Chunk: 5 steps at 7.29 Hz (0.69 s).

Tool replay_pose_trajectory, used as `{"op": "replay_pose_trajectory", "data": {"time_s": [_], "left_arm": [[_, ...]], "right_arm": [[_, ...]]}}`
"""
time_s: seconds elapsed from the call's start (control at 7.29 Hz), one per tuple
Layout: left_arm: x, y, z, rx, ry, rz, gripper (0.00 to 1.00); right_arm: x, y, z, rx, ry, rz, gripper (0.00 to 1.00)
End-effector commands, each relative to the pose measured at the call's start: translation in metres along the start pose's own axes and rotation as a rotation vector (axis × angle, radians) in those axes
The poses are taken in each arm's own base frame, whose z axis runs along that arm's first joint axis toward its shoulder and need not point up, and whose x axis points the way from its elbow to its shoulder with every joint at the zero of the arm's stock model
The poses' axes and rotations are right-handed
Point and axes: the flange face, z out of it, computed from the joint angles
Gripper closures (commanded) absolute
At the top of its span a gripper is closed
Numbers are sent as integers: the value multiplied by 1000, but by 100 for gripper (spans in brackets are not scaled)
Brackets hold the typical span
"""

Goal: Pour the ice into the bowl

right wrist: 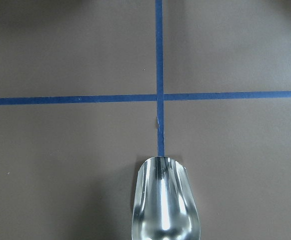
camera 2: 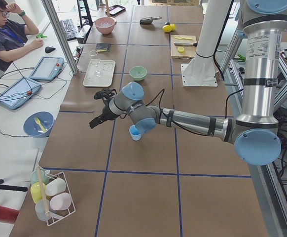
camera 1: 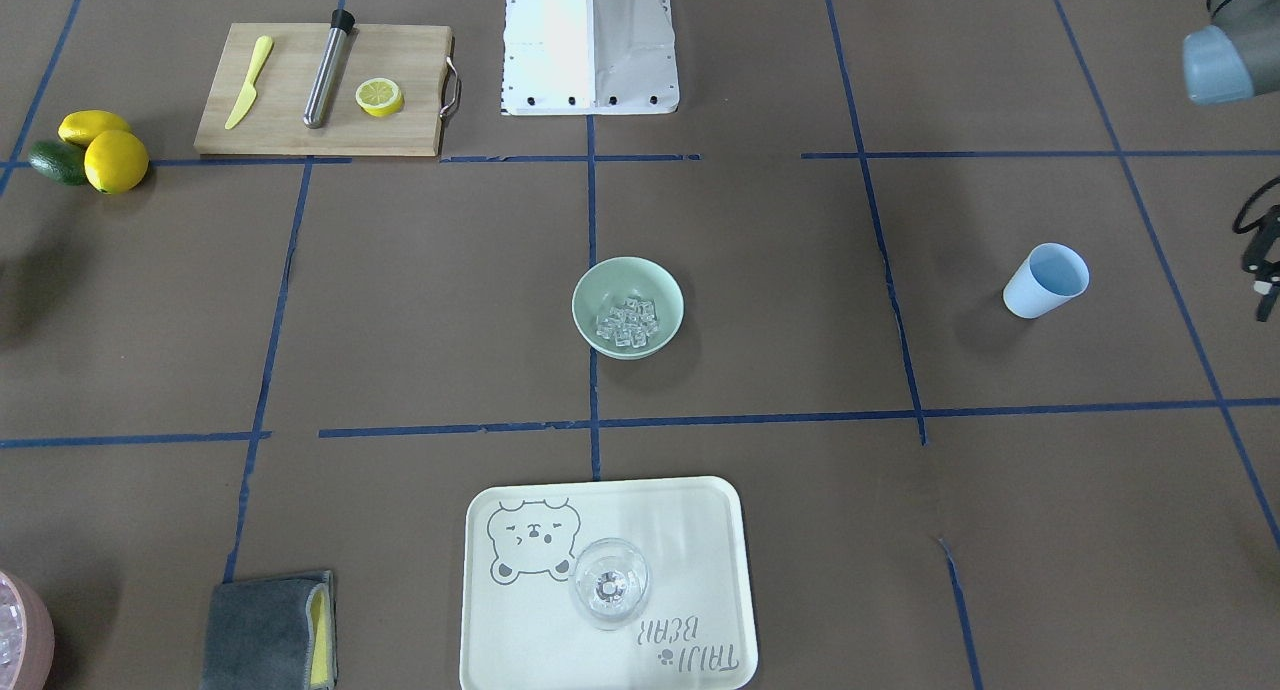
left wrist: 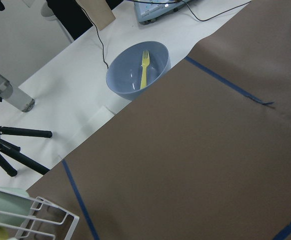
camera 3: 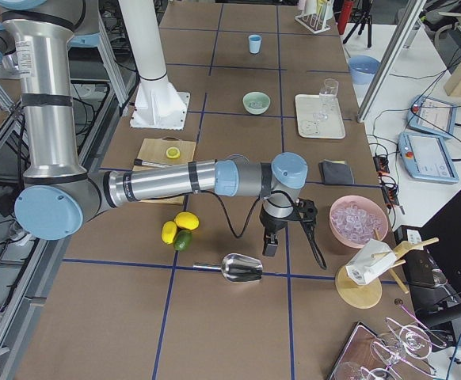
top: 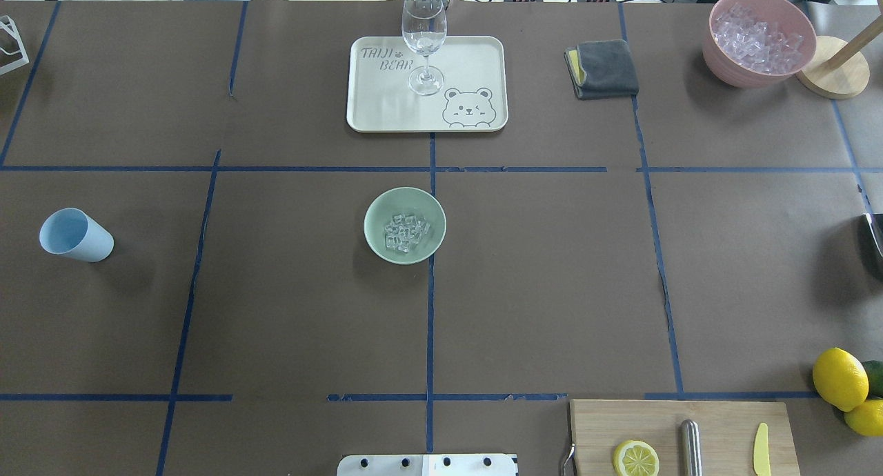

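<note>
We see wine glass (top: 424, 31) upright on bear-print tray (top: 386, 100), far centre. Grey cloth (top: 607, 65) just right of tray, pink container (top: 732, 72) of whitish pieces farther right. Near right: cutting board (top: 724, 421) carrying lemon half (top: 635, 458), metal rod (top: 690, 448), yellow knife (top: 760, 450); lemons (top: 839, 378) beside board

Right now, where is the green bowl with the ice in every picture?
Front-facing: mint-green bowl in the middle, above the bear tray.
Overhead: bowl in the middle, below the tray.
Left: bowl upper middle, right of the tray.
Right: bowl upper middle, left of the tray.
Left wrist: not in it.
Right wrist: not in it.
Shared landmark: the bear tray.
</note>
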Motion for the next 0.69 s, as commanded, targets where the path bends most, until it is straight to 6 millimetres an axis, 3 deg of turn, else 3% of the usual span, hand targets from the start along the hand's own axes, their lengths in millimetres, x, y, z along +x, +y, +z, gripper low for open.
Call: {"op": "replay_pose_trajectory", "data": {"time_s": [0.0, 0.27, 0.55], "left_arm": [[-51, 38, -8, -257, 78, -212, 0], [-82, 66, -21, -423, 70, -395, 0], [-84, 141, -15, -539, 151, -556, 0]], "right_arm": [[-2, 0, -2, 4, -1, -4, 0], [-3, -2, -3, 7, -3, -3, 0], [-26, -18, -29, 56, -14, -42, 0]]}}
